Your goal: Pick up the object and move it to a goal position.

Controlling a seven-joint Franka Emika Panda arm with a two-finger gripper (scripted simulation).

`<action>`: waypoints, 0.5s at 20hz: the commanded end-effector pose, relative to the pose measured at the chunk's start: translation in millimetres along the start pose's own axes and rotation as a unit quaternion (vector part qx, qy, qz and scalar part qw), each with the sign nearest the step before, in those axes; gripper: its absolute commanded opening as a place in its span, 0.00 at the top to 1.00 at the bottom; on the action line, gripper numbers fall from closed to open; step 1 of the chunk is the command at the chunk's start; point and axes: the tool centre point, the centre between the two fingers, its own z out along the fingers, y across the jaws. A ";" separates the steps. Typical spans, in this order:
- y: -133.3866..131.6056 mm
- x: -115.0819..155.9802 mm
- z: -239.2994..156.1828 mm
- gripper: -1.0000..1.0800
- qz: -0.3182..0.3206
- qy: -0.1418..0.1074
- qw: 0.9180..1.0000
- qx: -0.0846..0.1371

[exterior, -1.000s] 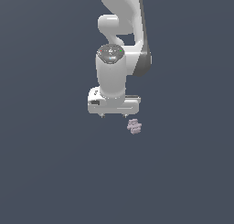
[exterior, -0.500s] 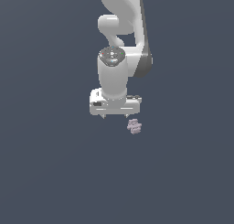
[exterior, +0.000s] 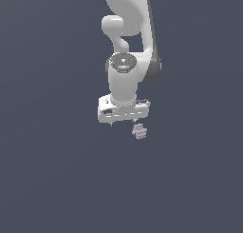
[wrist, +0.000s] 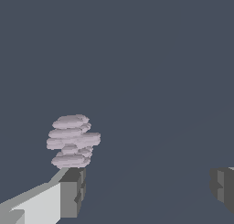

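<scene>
The object [exterior: 139, 131] is a small pale mauve-grey lump of stacked ridges lying on the dark grey ground. My white gripper [exterior: 123, 122] hangs just above it and slightly toward the exterior view's left. In the wrist view the object [wrist: 72, 141] sits just beyond the tip of one dark finger [wrist: 71, 191], not between the two. The other finger [wrist: 223, 184] stands far off at the picture's edge. The gripper [wrist: 147, 189] is open wide and holds nothing.
The white arm [exterior: 127, 46] rises from the gripper toward the top of the exterior view. Plain dark grey ground [exterior: 57, 179] surrounds the object on all sides.
The gripper has sunk a little lower and edged toward the exterior view's right, closer to the object. The object has not moved.
</scene>
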 end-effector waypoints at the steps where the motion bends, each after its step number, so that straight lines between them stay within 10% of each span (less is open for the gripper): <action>1: -7.8 -0.1 6.0 0.04 -0.029 0.000 1.000 -0.001; 10: -48.6 -2.3 35.7 0.04 -0.182 0.000 0.983 -0.005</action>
